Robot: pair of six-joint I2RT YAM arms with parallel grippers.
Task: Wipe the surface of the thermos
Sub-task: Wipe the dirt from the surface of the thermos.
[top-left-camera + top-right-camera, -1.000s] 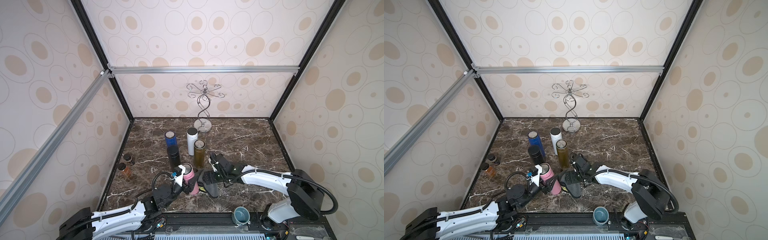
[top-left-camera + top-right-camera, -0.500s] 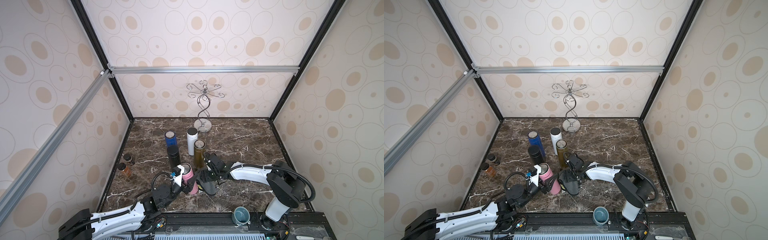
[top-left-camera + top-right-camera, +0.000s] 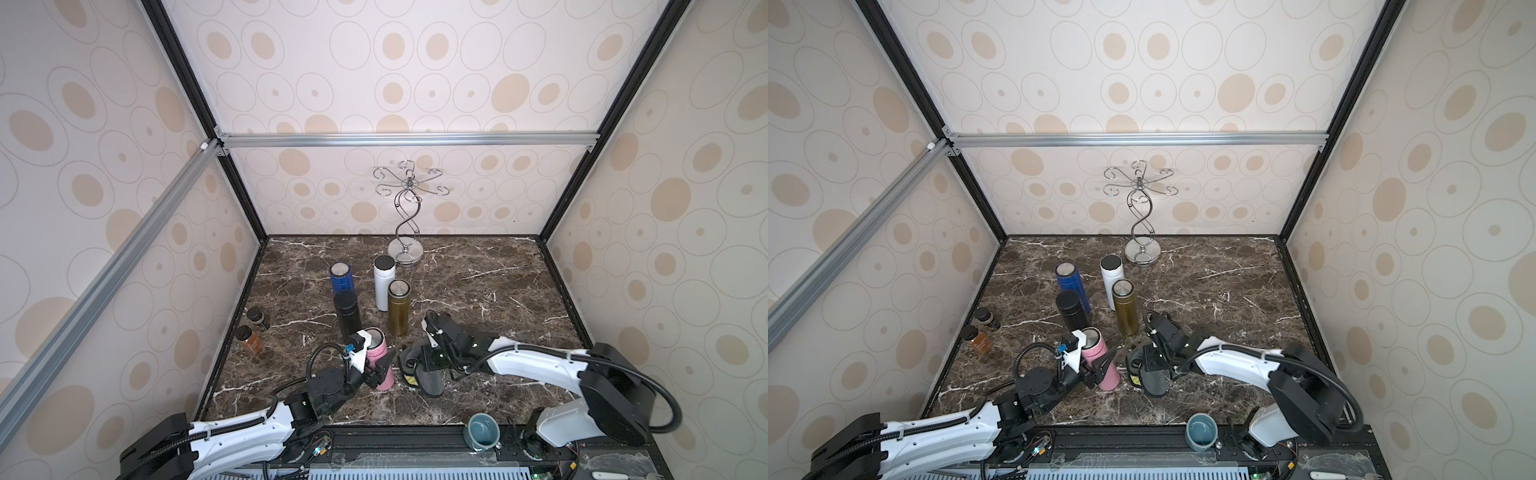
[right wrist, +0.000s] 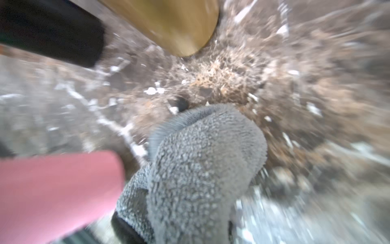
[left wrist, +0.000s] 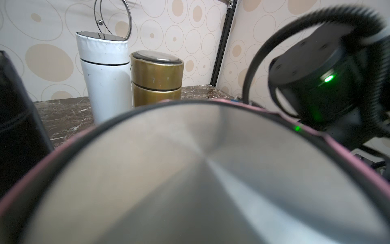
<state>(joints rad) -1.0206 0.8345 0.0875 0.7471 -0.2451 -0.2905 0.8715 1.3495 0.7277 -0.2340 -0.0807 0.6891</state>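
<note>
In both top views the left gripper is clamped on the body of the pink thermos, near the front of the table. We cannot tell whether its base rests on the marble. Just beside it, the right gripper is closed on the grey cloth, which hangs down to the table. We judge that wiping has already started: we should go on, press a broad fold against the pink wall and stroke along its length, with the left grip firm so the thermos does not twist. The black flask and gold flask stand close behind, so our strokes should stay on the near side. The blue flask, white flask, stand, jars and cup are well apart.

The left wrist view is filled by the thermos's steel lid; the fingers are hidden there.

In the right wrist view the cloth is bunched beside the thermos. Whether they touch is unclear, and the picture is blurred.
</note>
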